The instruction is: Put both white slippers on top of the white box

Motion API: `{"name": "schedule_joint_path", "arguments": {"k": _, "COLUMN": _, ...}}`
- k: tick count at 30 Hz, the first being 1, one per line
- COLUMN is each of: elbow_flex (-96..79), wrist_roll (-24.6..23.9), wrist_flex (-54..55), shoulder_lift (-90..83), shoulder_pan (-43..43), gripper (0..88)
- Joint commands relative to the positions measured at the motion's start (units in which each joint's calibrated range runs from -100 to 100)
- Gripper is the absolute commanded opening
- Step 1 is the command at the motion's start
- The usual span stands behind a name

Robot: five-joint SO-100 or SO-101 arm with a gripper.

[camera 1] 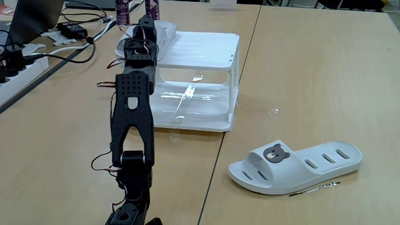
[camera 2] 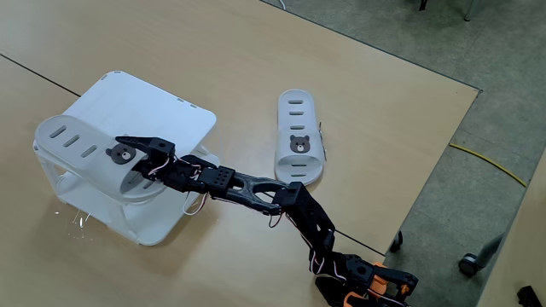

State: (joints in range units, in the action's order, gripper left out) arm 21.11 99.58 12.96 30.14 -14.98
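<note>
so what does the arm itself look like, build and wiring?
A single slim black plastic arm of chained links, one with a perforated grille face and a small white mark. Thin red and dark wires loop loosely between joints. In a fixed view from above, the base has orange parts. The black two-finger hand has narrow pointed fingers.

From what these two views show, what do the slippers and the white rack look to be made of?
The slipper on the table looks like soft moulded foam or rubber: matte, thick rounded edges, punched oval slots. The slipper on the rack matches it. The white rack looks like hard plastic: smooth solid top, thin posts, and a lower shelf glossy enough to mirror the ceiling light. The table appears wood-grain laminate, though that is uncertain.
</note>
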Motion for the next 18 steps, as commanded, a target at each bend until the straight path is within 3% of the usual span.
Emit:
{"name": "schedule_joint_path", "arguments": {"k": 1, "elbow_flex": 1.3, "wrist_roll": 0.4, "wrist_flex": -4.8, "shoulder_lift": -6.9, "shoulder_pan": 0.3, "gripper": 27.1}}
{"name": "schedule_joint_path", "arguments": {"k": 7, "elbow_flex": 1.2, "wrist_roll": 0.4, "wrist_flex": -8.4, "shoulder_lift": -10.6, "shoulder_pan": 0.6, "gripper": 31.7}}
{"name": "schedule_joint_path", "arguments": {"k": 18, "elbow_flex": -5.6, "wrist_roll": 0.4, "wrist_flex": -15.5, "shoulder_lift": -20.5, "shoulder_pan": 0.8, "gripper": 31.8}}
